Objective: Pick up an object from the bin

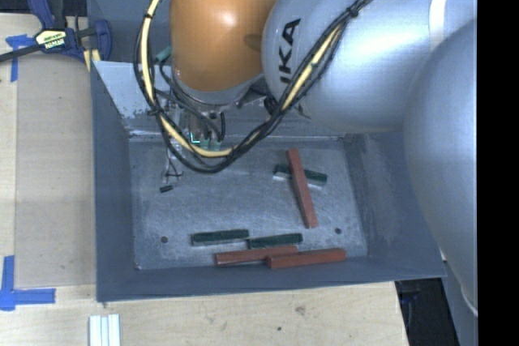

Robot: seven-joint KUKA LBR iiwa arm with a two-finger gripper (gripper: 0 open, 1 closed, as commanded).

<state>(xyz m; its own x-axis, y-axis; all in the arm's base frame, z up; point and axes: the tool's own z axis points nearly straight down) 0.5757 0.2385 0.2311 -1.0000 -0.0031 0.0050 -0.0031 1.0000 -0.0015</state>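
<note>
Gripper (201,138) seen under orange cover (220,24), upper middle of frame, close to back wall of grey bin (113,198). Open or closed: cannot be told. Small dark bit (166,189) seen just below, to left. Slanted brown stick (302,189) laid across short green stick (312,176), right of middle, well apart from gripper. Two green sticks (219,237) and two brown sticks (308,258) lined up along bottom of bin floor.
</note>
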